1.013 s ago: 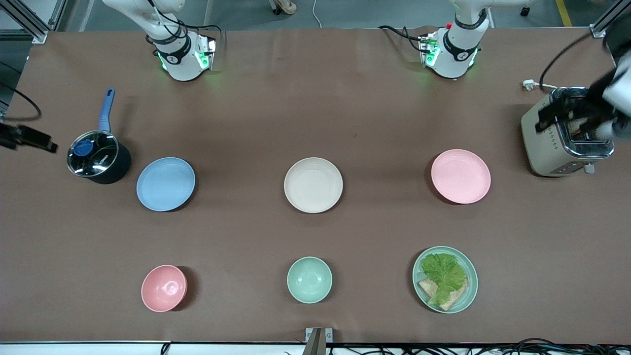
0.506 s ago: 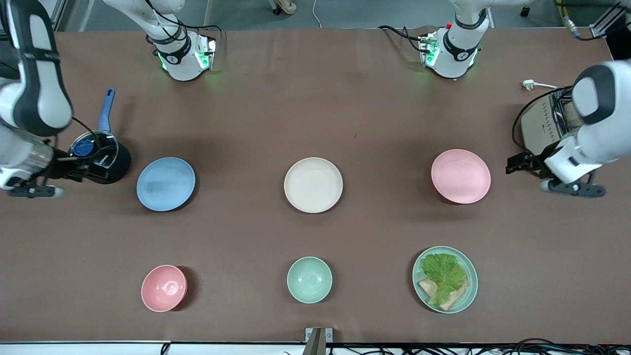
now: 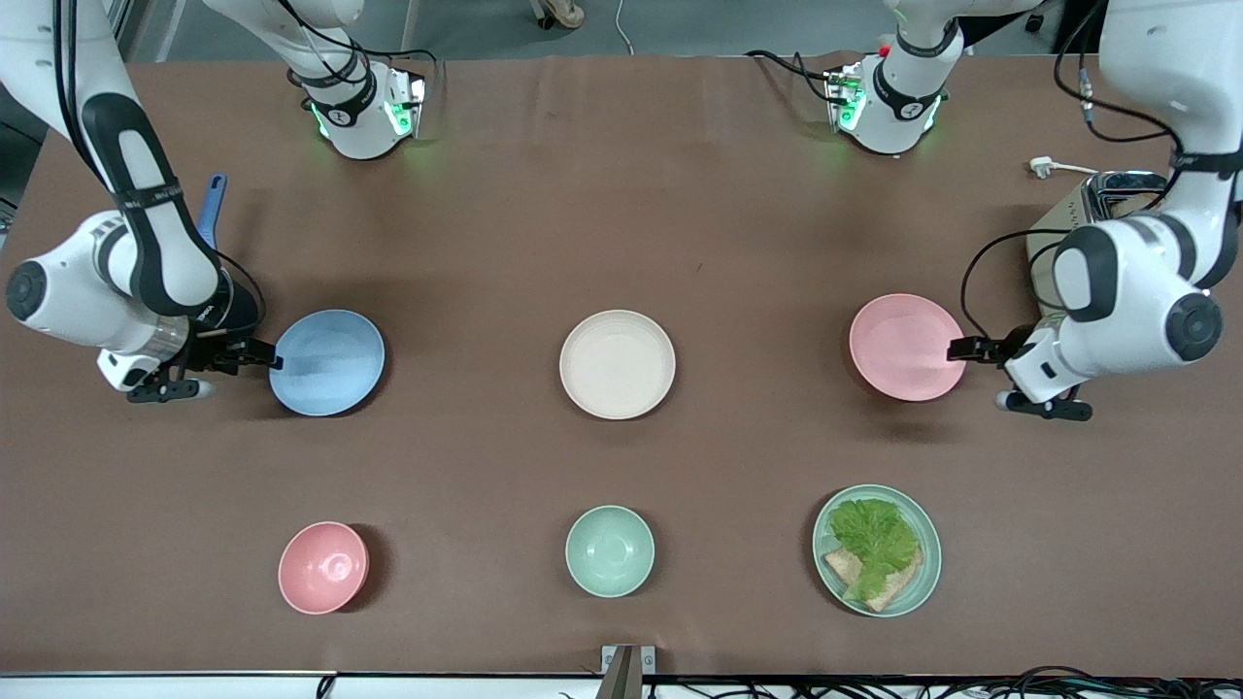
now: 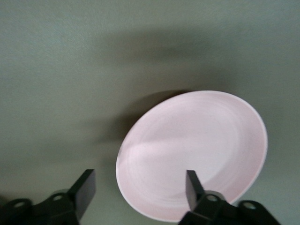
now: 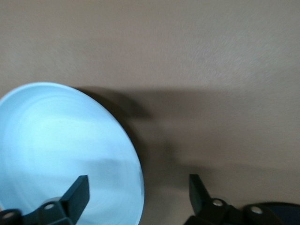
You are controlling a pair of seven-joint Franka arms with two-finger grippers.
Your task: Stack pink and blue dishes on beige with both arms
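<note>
The light blue plate (image 3: 327, 362) lies toward the right arm's end of the table, the pale pink plate (image 3: 907, 347) toward the left arm's end, and the beige plate (image 3: 618, 364) sits between them, bare. My right gripper (image 3: 257, 356) is low at the blue plate's outer edge, open. In the right wrist view the blue plate (image 5: 61, 150) has its rim between the spread fingers (image 5: 79, 192). My left gripper (image 3: 971, 349) is open at the pink plate's outer edge. The left wrist view shows the pink plate (image 4: 197, 145) with its rim inside the open left gripper (image 4: 139, 187).
A dark pot with a blue handle (image 3: 212, 204) is mostly hidden under the right arm. A toaster (image 3: 1102, 194) stands by the left arm. Nearer the front camera are a pink bowl (image 3: 323, 567), a mint bowl (image 3: 610, 550) and a mint plate (image 3: 927, 573) carrying lettuce and bread.
Both arms have swung in from the table's ends and come down, each gripper now at the outer edge of its plate. No plate has moved.
</note>
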